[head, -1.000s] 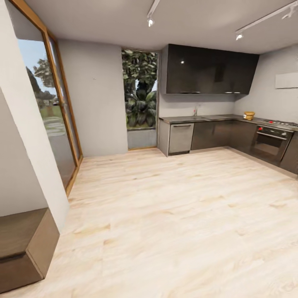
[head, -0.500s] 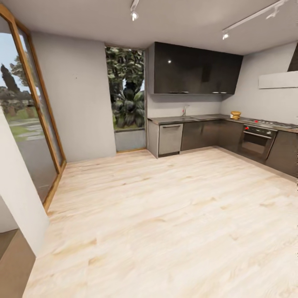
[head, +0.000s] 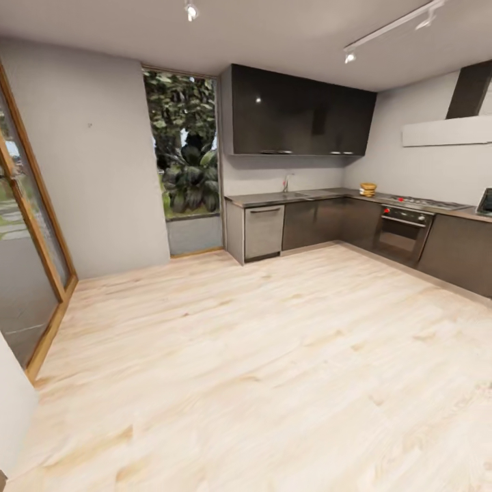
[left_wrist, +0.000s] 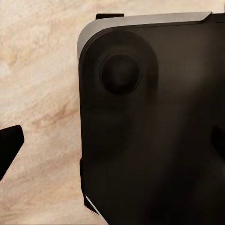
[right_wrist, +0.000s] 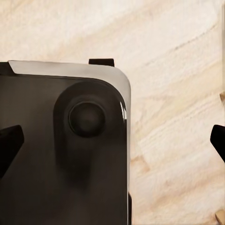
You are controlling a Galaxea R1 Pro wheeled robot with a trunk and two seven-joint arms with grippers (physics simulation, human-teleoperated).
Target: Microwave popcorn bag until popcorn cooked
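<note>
Head view: wide pale wood floor [head: 260,355] across the lower frame, L-shaped kitchen at middle right. Grey steel bench [head: 273,198] over dark cabinets, running from centre toward the right edge. Small tan stack [head: 368,189] on that bench near the corner, too far off to name with confidence; possibly the popcorn bag, though not clear. Steel oven [head: 400,234] with hob above it right of centre. At the far right edge, a sliver of a pale box with dark face [head: 486,202], perhaps the microwave, mostly cut off. Tall window with foliage [head: 181,147] at upper centre-left.

Left wrist view: dark rounded robot base [left_wrist: 154,126] over wood floor, black tips of the left end effector [left_wrist: 112,145] at both side edges, well apart, so spread and holding nothing. Right wrist view: same kind of base panel, tips of the right end effector [right_wrist: 112,143] likewise spread wide, nothing between.

Step in hand, by judgement: the approach drive, no grasp begun. Next move: crossing the floor toward the bench corner at right, then confirming the bag up close.
</note>
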